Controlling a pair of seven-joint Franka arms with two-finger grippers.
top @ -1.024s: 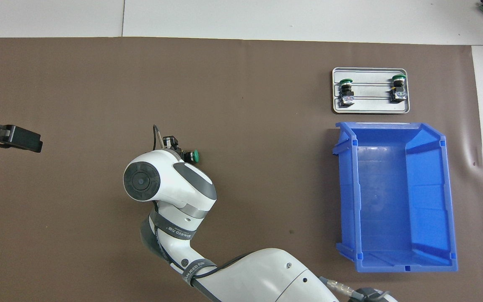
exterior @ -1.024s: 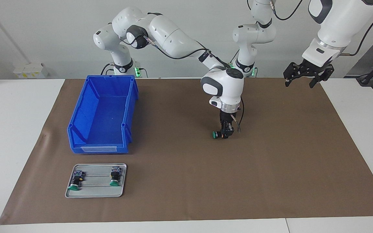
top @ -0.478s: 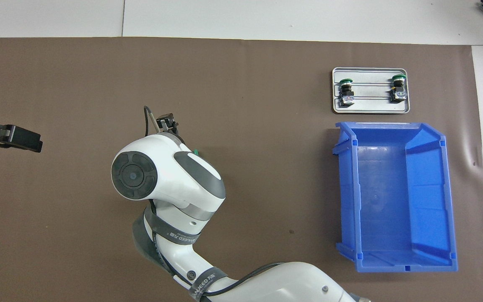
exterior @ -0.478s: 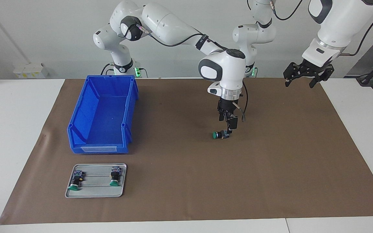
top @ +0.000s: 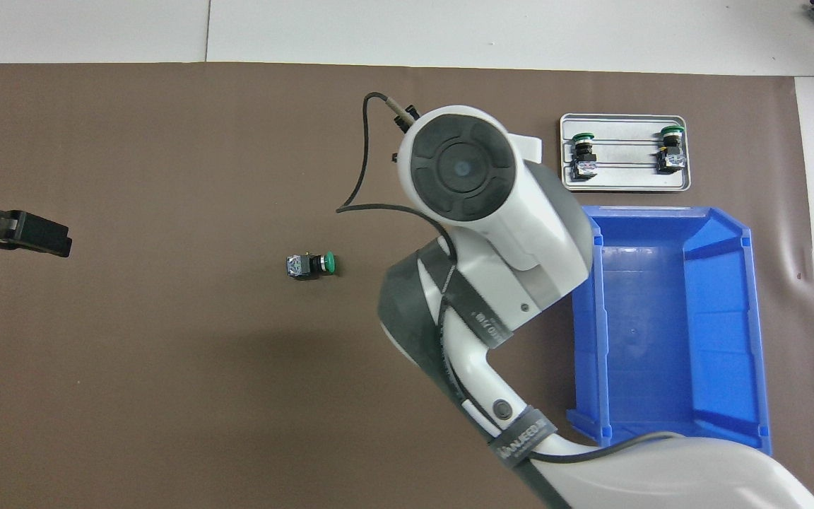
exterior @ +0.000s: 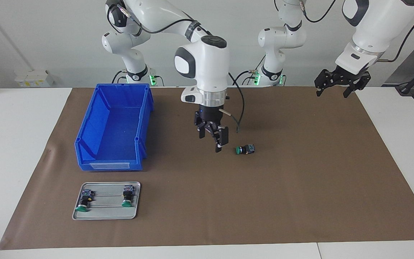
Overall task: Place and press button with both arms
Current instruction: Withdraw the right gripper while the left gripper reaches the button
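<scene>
The button lies on its side on the brown mat near the table's middle, free of both grippers, and it also shows in the overhead view. Its green cap points toward the right arm's end. My right gripper hangs open and empty above the mat, between the button and the blue bin. In the overhead view its own wrist hides it. My left gripper waits open in the air over the mat's edge at the left arm's end, and its tip shows in the overhead view.
A blue bin stands at the right arm's end. Farther from the robots than the bin lies a grey tray with two more green-capped buttons.
My right gripper let go of the button, opened, rose and swung toward the blue bin. The button stayed where it was set down. The left arm has not moved.
</scene>
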